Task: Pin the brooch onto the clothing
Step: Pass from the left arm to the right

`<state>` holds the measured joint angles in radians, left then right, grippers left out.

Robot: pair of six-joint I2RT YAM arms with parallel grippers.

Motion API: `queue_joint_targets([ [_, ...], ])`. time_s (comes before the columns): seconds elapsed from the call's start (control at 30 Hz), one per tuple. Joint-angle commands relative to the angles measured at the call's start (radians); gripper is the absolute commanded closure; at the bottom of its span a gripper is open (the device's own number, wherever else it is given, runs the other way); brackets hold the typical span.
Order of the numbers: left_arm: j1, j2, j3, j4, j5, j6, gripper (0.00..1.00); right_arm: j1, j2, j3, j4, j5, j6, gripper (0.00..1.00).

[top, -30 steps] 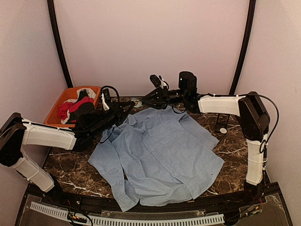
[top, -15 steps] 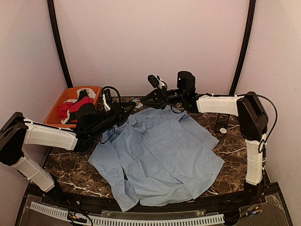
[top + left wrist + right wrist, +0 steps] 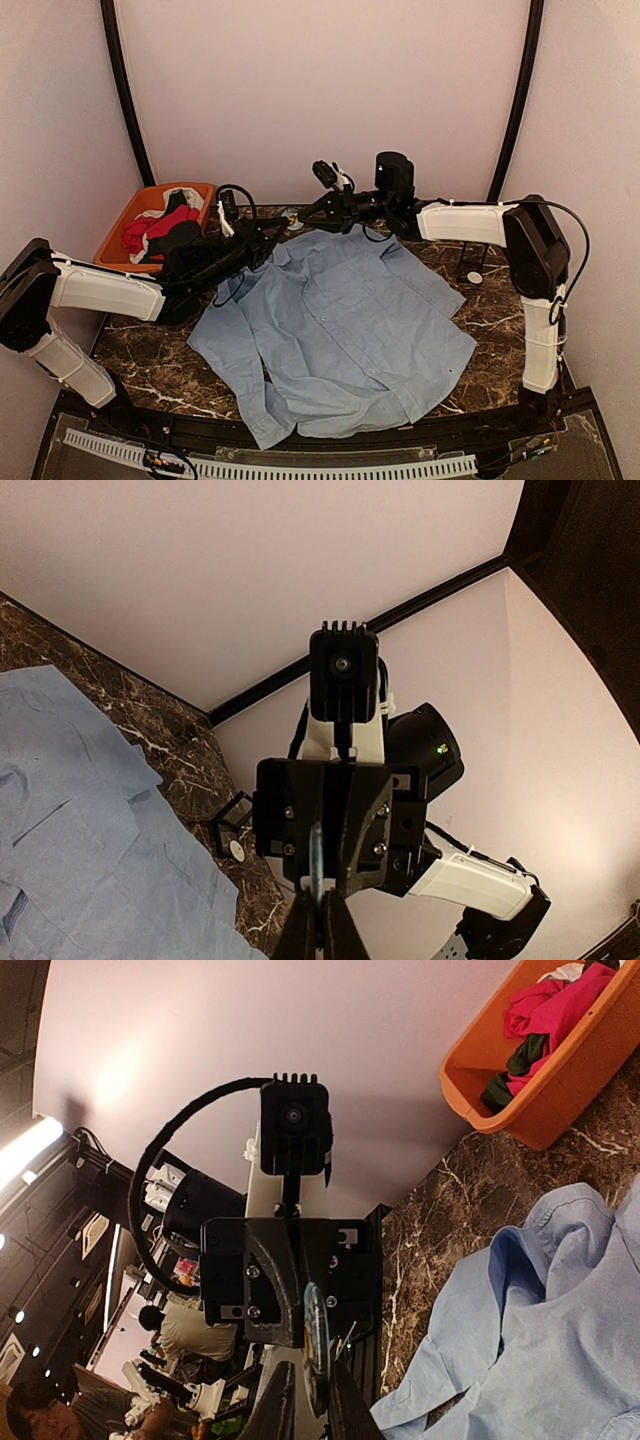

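Two end effectors meet at a thin round brooch [image 3: 315, 852], seen edge-on.
The left end effector [image 3: 318, 920] pinches the disc. The right end effector [image 3: 308, 1400] is narrowed around it, contact unclear. The light blue shirt [image 3: 340, 320], soft, wrinkled and collared, lies spread across the veined dark marble counter [image 3: 490, 300].

"What's the table [image 3: 495, 312] carrying?"
"Dark marble, with a light blue shirt [image 3: 340, 330] spread across the middle, collar toward the far edge."
"Anything else?"
"An orange bin [image 3: 124, 214] at the far left corner — and a small white disc [image 3: 475, 277] over right."
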<state>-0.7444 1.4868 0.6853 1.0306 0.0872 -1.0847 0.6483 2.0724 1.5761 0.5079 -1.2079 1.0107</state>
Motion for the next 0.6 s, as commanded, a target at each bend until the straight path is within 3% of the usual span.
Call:
queue_joint_targets([
  [0.0,-0.002,-0.01,-0.016,0.015,-0.014,0.012,0.99,0.013,0.021,0.002,0.034,-0.021,0.005,0.94],
  [0.2,-0.002,-0.007,-0.018,0.018,-0.014,0.016,0.99,0.022,0.038,0.02,0.027,-0.055,0.021,1.0],
  [0.23,-0.002,-0.005,-0.018,0.031,-0.008,0.017,0.96,0.022,0.041,0.023,0.028,-0.059,0.034,1.0],
  [0.27,-0.002,-0.004,-0.018,0.043,0.0,0.018,0.87,0.022,0.045,0.022,0.042,-0.064,0.067,1.0],
  [0.3,-0.002,-0.004,-0.02,0.048,0.003,0.017,0.8,0.021,0.048,0.014,0.092,-0.069,0.128,1.0],
  [0.33,-0.002,-0.013,-0.023,0.05,0.005,0.018,0.67,0.018,0.055,-0.001,0.18,-0.07,0.221,1.0],
  [0.4,-0.002,-0.039,-0.037,0.041,-0.005,0.031,0.54,0.009,0.078,-0.031,0.409,-0.06,0.465,1.0],
  [0.47,-0.001,-0.088,-0.058,0.01,-0.027,0.059,0.5,-0.002,0.092,-0.063,0.595,-0.024,0.682,1.0],
  [0.57,0.0,-0.204,-0.09,-0.078,-0.09,0.123,0.46,-0.017,0.08,-0.126,0.737,0.062,0.874,1.0],
])
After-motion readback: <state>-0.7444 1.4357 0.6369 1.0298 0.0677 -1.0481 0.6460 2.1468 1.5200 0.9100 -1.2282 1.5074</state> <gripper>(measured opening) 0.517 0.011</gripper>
